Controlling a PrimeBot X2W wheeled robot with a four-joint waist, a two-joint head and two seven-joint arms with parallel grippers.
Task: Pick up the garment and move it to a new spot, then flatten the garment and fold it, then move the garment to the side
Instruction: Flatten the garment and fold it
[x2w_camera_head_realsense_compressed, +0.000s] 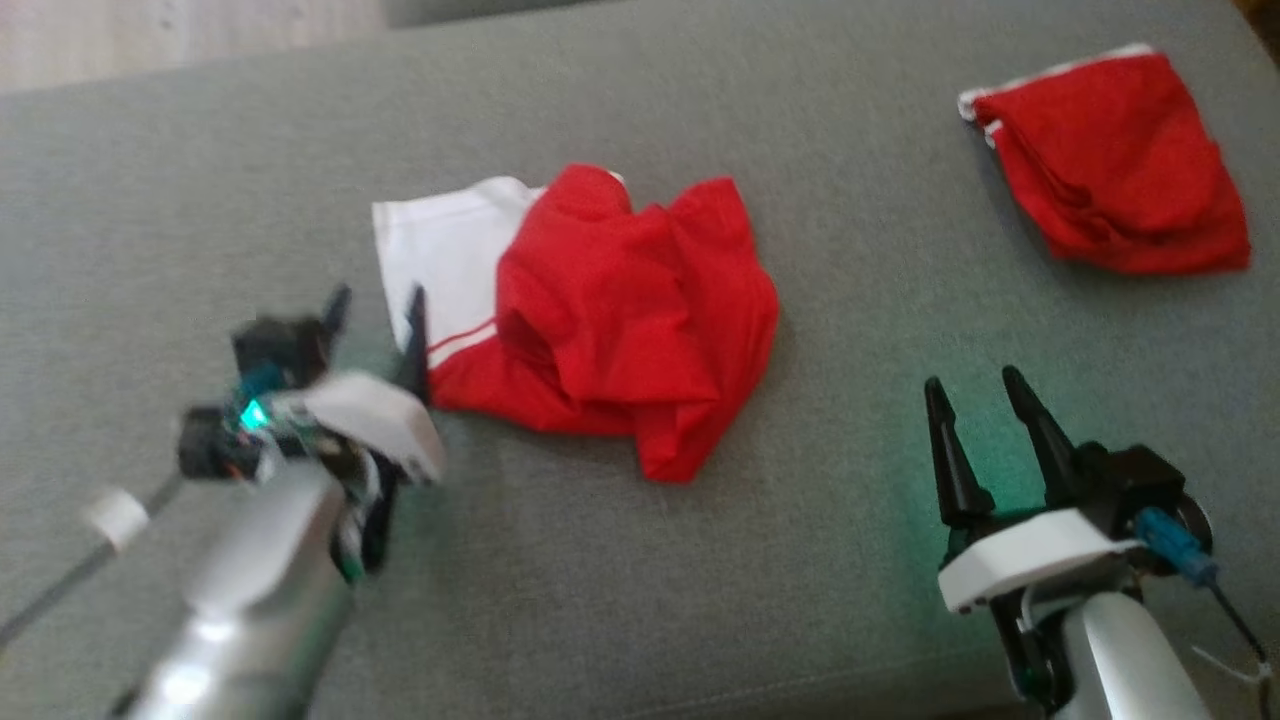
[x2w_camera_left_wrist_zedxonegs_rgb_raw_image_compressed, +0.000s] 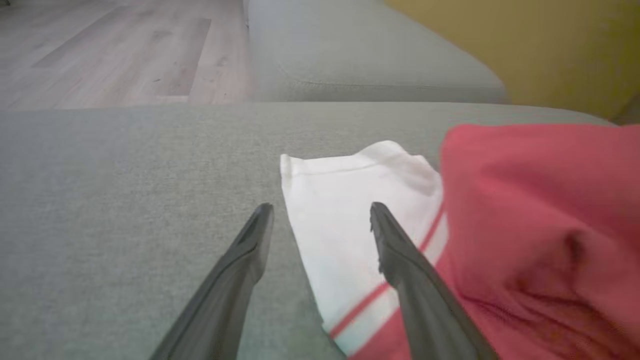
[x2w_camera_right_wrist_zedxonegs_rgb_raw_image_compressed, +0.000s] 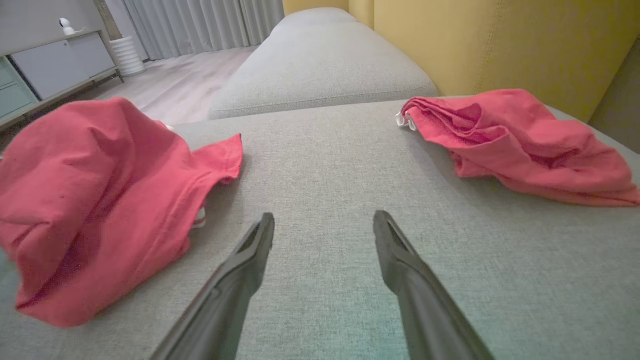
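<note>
Head camera high, looking steeply down on grey cushion; left wrist camera low, skimming the cushion, very near crumpled garment, facing wood floor; right wrist camera low, facing yellow backrest; all three share that garment.

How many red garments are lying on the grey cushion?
2. One red and white garment lies crumpled near the middle; the other red garment lies at the far right. More could hide under the folds.

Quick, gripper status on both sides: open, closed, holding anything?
Left gripper: open, astride the white edge of the red-and-white garment, nothing gripped.
Right gripper: open, empty, over bare sofa cushion.
</note>
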